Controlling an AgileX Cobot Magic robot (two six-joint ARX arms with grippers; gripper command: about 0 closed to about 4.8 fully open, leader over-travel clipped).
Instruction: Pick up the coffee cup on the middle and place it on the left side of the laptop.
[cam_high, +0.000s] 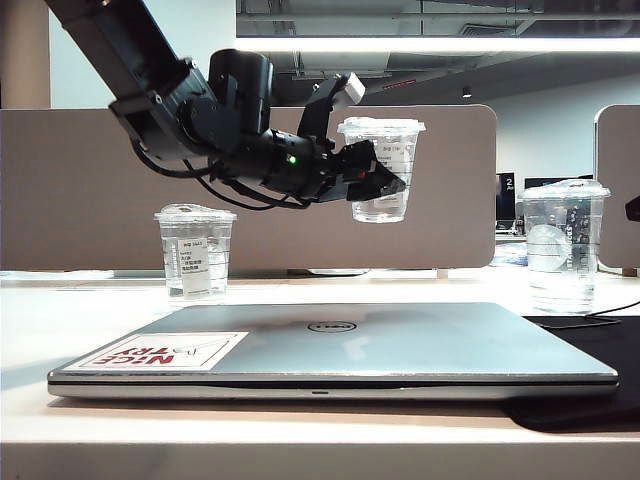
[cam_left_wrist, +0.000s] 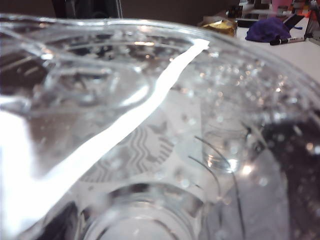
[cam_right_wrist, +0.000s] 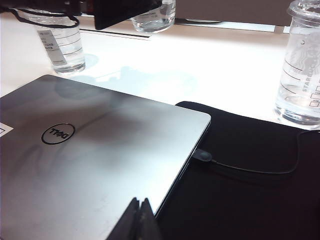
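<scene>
While left gripper (cam_high: 385, 183) clamps coffee cup (cam_high: 381, 168) upright, lid up, above laptop (cam_high: 400, 345), my right gripper (cam_right_wrist: 140, 220) sits shut.

Round Dell logo on the lid of the laptop (cam_high: 400, 345), at mid-lid; seen again in the right wrist view (cam_right_wrist: 58, 133). Red block lettering reading roughly "NICE TRY", upside down, on the white corner sticker (cam_high: 160, 352) at the lid's near left corner. "STARB…" lettering and faint printed checkboxes on the taller clear cup (cam_right_wrist: 303, 65) right of the laptop. Starbucks siren emblem, seen through the wall of the coffee cup (cam_left_wrist: 145, 150). Dark print, too small to read, on the white label of the cup (cam_high: 195, 250) behind the laptop's left end
</scene>
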